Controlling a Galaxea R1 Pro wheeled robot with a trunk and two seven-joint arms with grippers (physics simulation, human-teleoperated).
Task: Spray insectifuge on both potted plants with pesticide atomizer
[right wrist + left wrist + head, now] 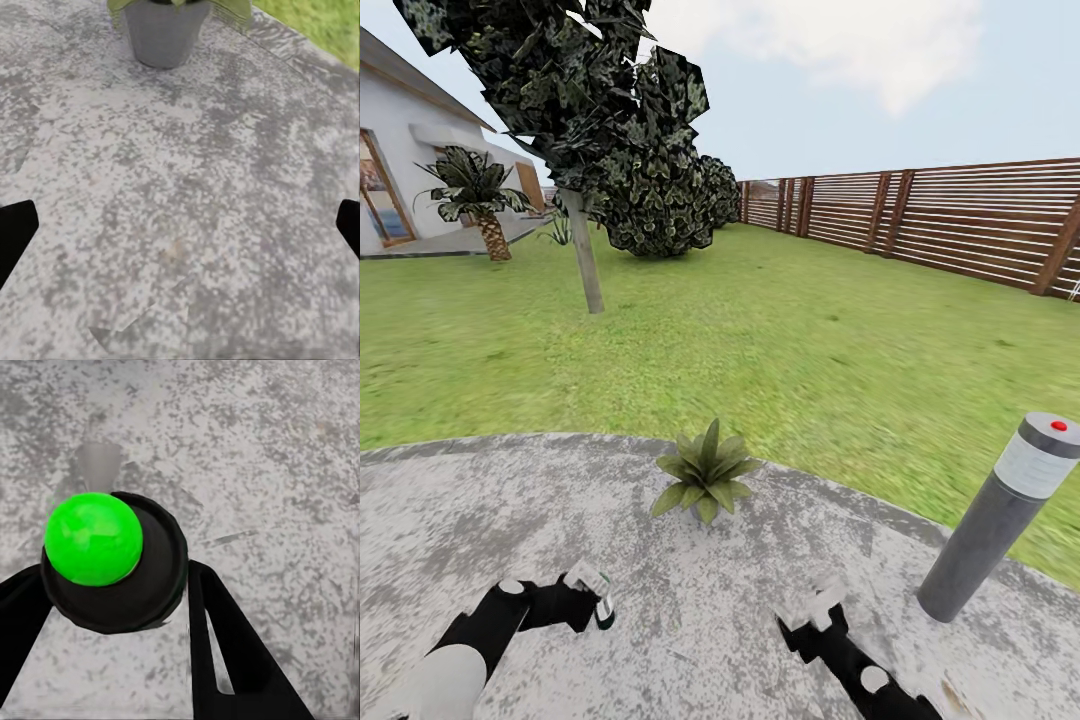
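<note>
My left gripper [598, 596] is shut on the pesticide atomizer [604, 606], a tiny dark bottle with a pale label, held low over the grey patio [460, 520]. In the left wrist view the atomizer [94, 538] shows as a round black body with a bright green top, clamped between the black fingers [225, 645]. One potted plant [705, 476], a low rosette of pointed green leaves, stands at the patio's far edge, ahead of both grippers. My right gripper [815, 608] is open and holds nothing. The right wrist view has the plant's grey pot [161, 30] beyond the spread fingertips [15, 229].
A grey bollard lamp [1000, 520] with a red dot stands close on the right of the patio. Lawn [810, 340] stretches to a brown slatted fence [960, 215]. A thin-trunked tree [585, 250], dark bushes [660, 200], a palm [480, 200] and a house [400, 150] lie far left.
</note>
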